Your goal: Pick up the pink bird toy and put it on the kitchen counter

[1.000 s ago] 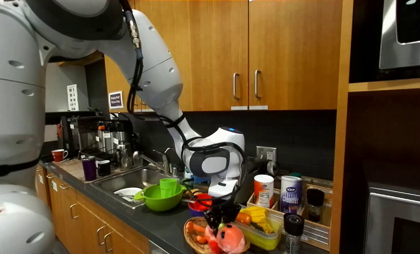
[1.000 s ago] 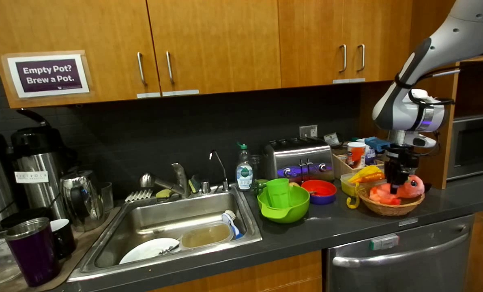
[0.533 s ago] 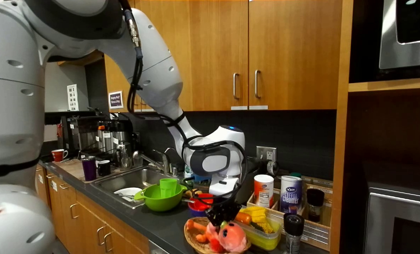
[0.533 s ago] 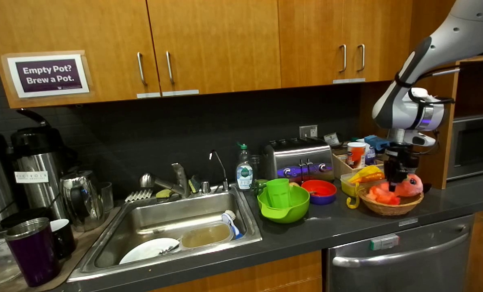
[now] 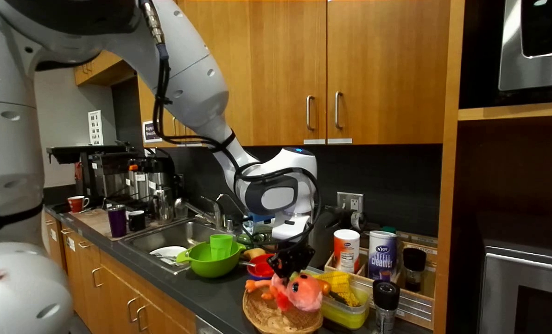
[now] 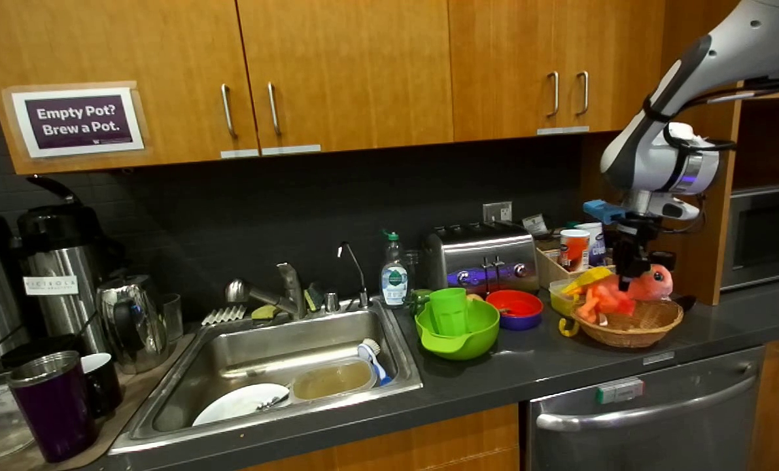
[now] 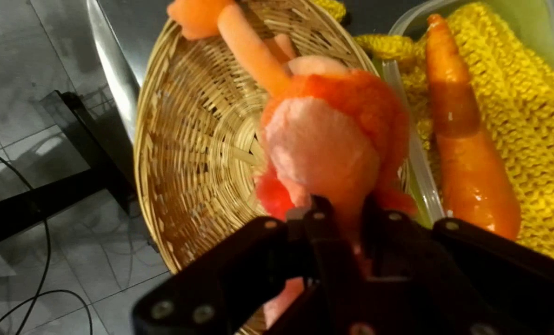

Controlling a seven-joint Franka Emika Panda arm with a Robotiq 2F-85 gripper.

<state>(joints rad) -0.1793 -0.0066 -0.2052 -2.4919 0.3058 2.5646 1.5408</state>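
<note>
dark grey counter (image 6: 487, 376) runs below wooden cabinets (image 6: 350, 72). clenched jaws grasp the pink bird toy (image 6: 654, 283) over the woven basket (image 6: 638, 337), to the right of the green bowl (image 6: 461, 348).

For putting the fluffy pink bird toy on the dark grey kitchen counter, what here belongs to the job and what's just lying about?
In the job:
fluffy pink bird toy
black gripper holding it
dark grey kitchen counter

Just lying about:
round green bowl
tall purple tumbler
silver metal toaster
shiny orange carrot
</note>
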